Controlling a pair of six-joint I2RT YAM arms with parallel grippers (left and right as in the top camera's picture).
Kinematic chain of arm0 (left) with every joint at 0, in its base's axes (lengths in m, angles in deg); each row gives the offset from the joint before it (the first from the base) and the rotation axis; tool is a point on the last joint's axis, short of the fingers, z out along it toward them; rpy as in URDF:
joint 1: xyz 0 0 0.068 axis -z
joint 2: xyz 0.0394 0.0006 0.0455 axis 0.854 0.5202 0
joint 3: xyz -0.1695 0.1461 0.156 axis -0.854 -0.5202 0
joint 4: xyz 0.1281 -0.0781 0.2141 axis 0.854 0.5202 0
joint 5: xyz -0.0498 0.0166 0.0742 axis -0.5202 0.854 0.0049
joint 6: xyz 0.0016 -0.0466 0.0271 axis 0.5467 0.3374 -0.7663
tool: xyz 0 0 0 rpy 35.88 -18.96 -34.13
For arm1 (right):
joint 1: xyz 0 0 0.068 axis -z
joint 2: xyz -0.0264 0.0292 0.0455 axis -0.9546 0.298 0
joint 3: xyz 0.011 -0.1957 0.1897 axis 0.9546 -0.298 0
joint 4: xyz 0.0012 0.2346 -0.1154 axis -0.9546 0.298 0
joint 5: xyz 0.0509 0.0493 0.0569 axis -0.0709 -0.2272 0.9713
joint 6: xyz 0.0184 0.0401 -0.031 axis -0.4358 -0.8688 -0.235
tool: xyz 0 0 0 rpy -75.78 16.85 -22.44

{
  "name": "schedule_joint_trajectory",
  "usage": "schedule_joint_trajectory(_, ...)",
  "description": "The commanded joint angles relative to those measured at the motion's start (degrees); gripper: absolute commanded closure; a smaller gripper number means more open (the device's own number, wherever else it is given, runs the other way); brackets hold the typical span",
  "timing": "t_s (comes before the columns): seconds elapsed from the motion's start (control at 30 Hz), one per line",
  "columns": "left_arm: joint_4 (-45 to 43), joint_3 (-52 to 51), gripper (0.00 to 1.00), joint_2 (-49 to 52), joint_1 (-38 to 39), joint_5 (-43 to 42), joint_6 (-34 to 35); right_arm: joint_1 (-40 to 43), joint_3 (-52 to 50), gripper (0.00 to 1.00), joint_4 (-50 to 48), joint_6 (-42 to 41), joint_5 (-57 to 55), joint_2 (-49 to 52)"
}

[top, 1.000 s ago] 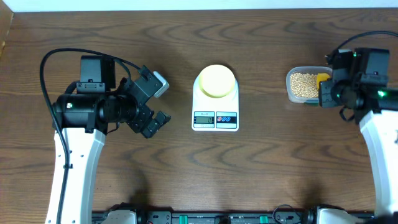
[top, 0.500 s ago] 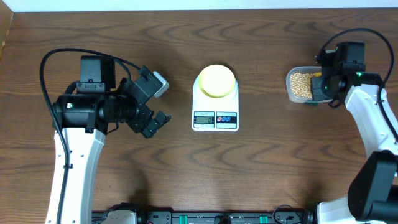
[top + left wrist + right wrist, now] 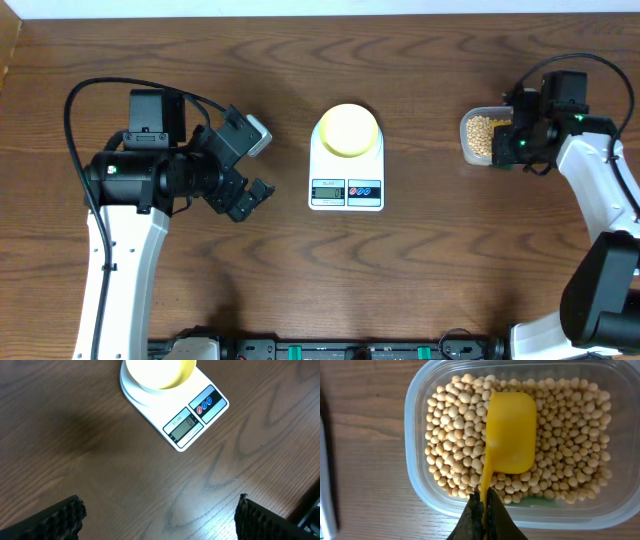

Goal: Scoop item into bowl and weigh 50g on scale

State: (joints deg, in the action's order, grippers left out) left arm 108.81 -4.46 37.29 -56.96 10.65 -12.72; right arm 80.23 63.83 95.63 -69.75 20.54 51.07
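Beans (image 3: 455, 435) are filling the tub (image 3: 413, 435) at far right. Left gripper (image 3: 157, 525) is hanging over the table (image 3: 100, 460), fingers spread wide, holding nothing. Bowl (image 3: 348, 130) is sitting on the scale (image 3: 345, 190) at table centre, well apart from the tub. Right gripper (image 3: 482, 510) is pinching the scoop (image 3: 511, 435) handle, fingers pressed together on it; scoop head is resting on the beans.

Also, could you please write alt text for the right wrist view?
The right gripper pinches the handle of a yellow scoop whose head lies on beige beans in a clear plastic tub, which sits on a wooden table.
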Motion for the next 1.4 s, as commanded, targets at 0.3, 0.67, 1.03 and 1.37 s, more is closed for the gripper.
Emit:
schedule_joint_trajectory(0.3, 0.2, 0.0, 0.02, 0.1, -0.2, -0.7, -0.4, 7.7, 0.0, 0.99, 0.7, -9.7, 19.3, 0.5)
schedule_joint_trajectory(0.67, 0.2, 0.0, 0.02, 0.1, -0.2, -0.7, -0.4, 11.3, -0.3, 0.99, 2.0, -14.1, 22.1, 0.6)
schedule_joint_trajectory(1.03, 0.2, 0.0, 0.02, 0.1, -0.2, -0.7, -0.4, 13.2, -0.3, 0.99, 2.3, -15.0, 24.4, 0.6)
schedule_joint_trajectory(1.37, 0.2, 0.0, 0.02, 0.1, -0.2, -0.7, -0.4, 14.3, -0.3, 0.99, 2.4, -14.9, 28.1, 0.6)
